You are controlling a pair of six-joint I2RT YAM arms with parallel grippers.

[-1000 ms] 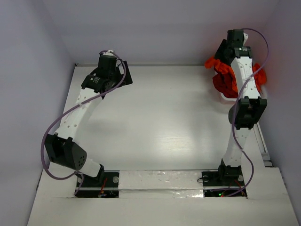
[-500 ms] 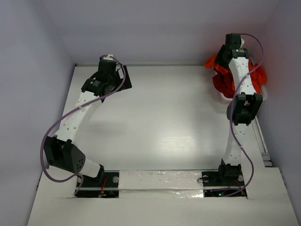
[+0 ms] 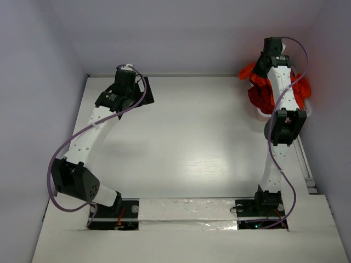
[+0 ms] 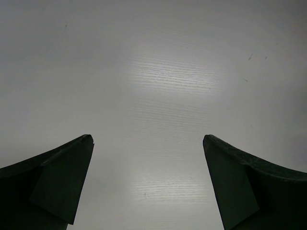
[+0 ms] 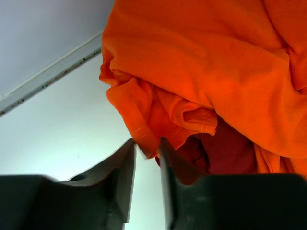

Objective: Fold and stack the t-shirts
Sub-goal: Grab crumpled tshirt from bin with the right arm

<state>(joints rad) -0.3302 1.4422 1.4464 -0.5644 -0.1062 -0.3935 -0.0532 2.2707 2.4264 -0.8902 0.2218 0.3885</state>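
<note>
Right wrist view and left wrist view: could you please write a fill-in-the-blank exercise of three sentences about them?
1. The hem of the orange t-shirt lies ___ the fingers of the right end effector.
2. The left end effector is wide ___ above the table.
3. Under the orange cloth shows a darker t-shirt, whose colour is ___.
Missing words: between; open; red.

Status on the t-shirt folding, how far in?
Done: nothing; no folded shirt or stack shows on the white table. In hand: the right pincer brackets a hem of the bright orange cloth t-shirt, heaped on a darker red shirt; grip unconfirmed. The left pincer is open over bare table. To do: every fold, the stack.
</note>
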